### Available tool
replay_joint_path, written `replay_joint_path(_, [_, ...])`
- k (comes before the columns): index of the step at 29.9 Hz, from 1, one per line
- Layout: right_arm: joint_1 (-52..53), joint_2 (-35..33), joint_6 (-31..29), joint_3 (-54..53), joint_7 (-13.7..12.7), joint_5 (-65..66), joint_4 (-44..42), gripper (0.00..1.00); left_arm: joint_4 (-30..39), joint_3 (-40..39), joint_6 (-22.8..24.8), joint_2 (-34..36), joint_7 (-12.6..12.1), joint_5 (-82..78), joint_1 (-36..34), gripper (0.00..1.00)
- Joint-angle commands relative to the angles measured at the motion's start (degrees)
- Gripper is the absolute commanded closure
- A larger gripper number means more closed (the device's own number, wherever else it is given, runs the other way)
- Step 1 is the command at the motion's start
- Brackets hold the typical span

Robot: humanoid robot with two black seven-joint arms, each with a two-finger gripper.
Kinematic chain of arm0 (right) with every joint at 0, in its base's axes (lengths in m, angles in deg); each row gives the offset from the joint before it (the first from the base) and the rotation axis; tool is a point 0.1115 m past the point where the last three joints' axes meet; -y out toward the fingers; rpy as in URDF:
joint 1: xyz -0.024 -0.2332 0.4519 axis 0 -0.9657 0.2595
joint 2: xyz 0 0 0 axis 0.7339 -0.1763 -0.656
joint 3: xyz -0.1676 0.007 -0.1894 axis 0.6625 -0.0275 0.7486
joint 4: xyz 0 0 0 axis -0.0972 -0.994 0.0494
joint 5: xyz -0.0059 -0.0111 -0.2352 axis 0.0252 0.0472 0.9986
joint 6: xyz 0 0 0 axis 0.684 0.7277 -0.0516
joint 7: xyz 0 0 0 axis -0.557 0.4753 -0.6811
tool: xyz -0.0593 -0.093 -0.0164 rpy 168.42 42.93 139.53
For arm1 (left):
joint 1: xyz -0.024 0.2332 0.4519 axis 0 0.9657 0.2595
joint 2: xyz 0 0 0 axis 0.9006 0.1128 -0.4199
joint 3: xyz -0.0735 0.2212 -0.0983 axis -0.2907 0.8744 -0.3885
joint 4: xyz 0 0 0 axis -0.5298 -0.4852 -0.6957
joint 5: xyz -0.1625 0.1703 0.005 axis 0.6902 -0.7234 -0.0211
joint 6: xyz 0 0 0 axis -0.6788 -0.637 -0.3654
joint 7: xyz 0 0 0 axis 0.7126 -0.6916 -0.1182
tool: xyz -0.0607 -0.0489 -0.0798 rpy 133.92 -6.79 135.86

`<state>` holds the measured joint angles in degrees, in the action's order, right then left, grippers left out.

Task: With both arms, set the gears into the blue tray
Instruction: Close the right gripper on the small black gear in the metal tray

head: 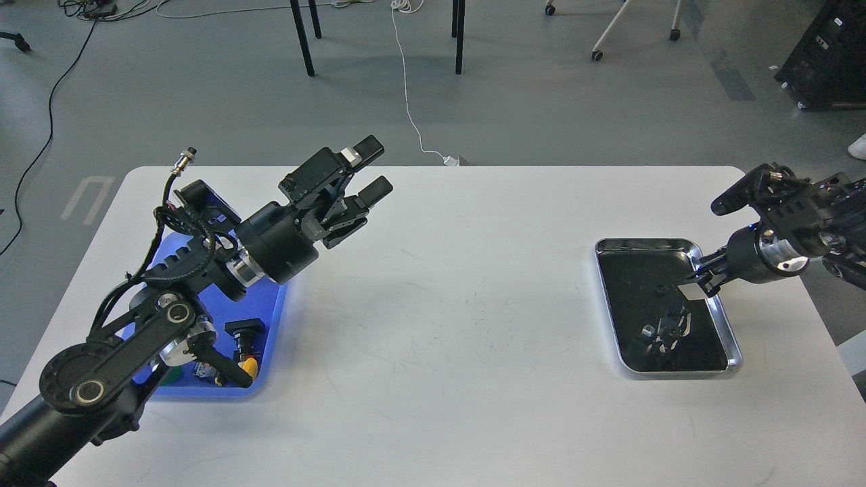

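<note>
Claw of the right arm [697, 279] dips into the metal tray [732, 352] at three o'clock, its state unclear; gears are indistinguishable there. Left claw [374, 169] gapes above the white table, right of the blue tray [274, 318] at nine o'clock. Descend squarely, pinch gently.

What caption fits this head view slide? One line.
Left end effector open above the white table beside the blue tray; right end effector reaches into the metal tray.

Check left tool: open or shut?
Open. The left tool is raised above the white table, past the blue tray, with a clear gap between its two fingers and nothing held.
</note>
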<state>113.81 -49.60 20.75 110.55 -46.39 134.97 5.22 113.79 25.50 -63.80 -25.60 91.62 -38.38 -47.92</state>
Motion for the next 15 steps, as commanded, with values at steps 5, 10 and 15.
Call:
replay_joint_path(5, [-1.3, 3.1, 0.2, 0.0, 0.0, -0.5, -2.2, 0.36, 0.1, 0.0, 0.1, 0.1, 0.0, 0.0, 0.0, 0.02])
replay_joint_path(10, [-2.0, 5.6, 0.6, 0.0, 0.0, -3.7, -3.2, 0.36, 0.2, 0.0, 0.1, 0.1, 0.1, 0.0, 0.0, 0.02])
replay_joint_path(15, [-2.2, 6.4, 0.6, 0.2, 0.0, -4.0, -3.8, 0.45, 0.2, -0.1, 0.1, 0.2, 0.1, 0.0, 0.0, 0.02])
